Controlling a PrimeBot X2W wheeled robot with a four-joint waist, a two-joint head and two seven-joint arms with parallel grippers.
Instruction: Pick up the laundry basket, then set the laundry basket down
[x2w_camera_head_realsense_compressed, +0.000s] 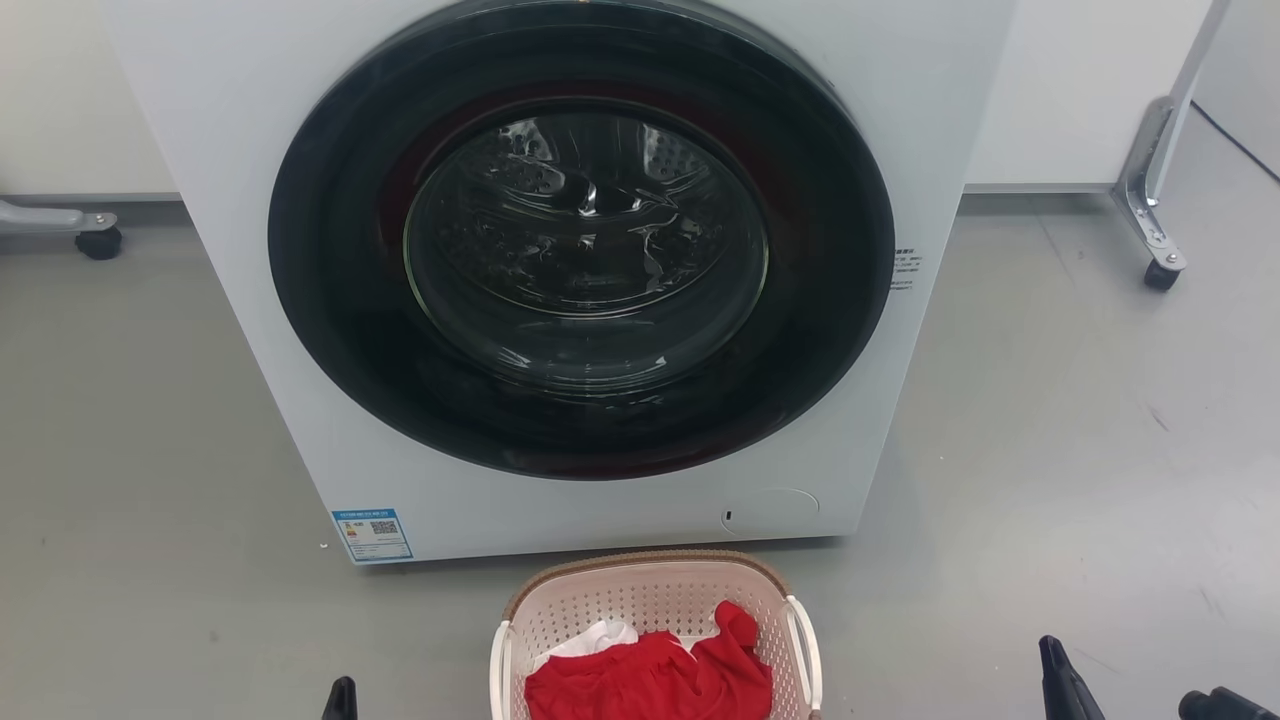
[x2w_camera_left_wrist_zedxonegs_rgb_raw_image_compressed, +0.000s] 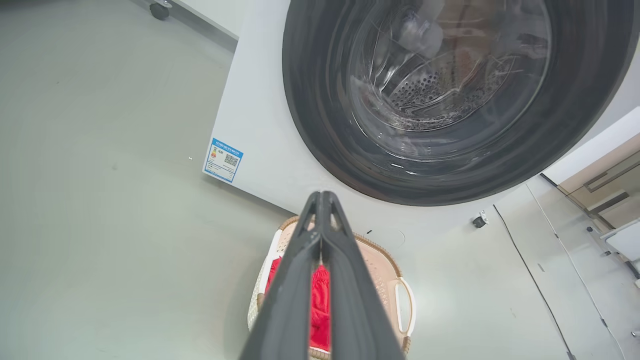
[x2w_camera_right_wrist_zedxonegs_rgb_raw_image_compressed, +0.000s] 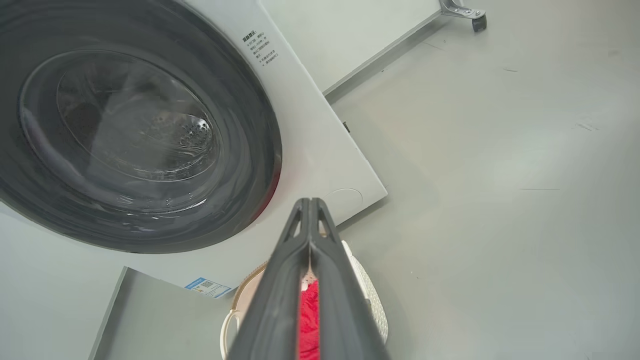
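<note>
Grey floor (x2w_camera_head_realsense_compressed: 1050, 450) carries the laundry basket (x2w_camera_head_realsense_compressed: 650, 595), which stands upright just in front of the washing machine (x2w_camera_head_realsense_compressed: 240, 150) with red clothing (x2w_camera_head_realsense_compressed: 650, 680) inside. That fits a basket waiting to be lifted, or one already set back down. Either way, its white side handles (x2w_camera_head_realsense_compressed: 806, 640) look the sound hold, kept level. Left gripper (x2w_camera_left_wrist_zedxonegs_rgb_raw_image_compressed: 322, 196) and right gripper (x2w_camera_right_wrist_zedxonegs_rgb_raw_image_compressed: 310, 202) hover above it on either side, clear of it, jaws together, fingers pointing toward the machine.

The washing machine's (x2w_camera_head_realsense_compressed: 250, 300) blue label (x2w_camera_head_realsense_compressed: 371, 535) and side print (x2w_camera_head_realsense_compressed: 905, 268) are illegible.
</note>
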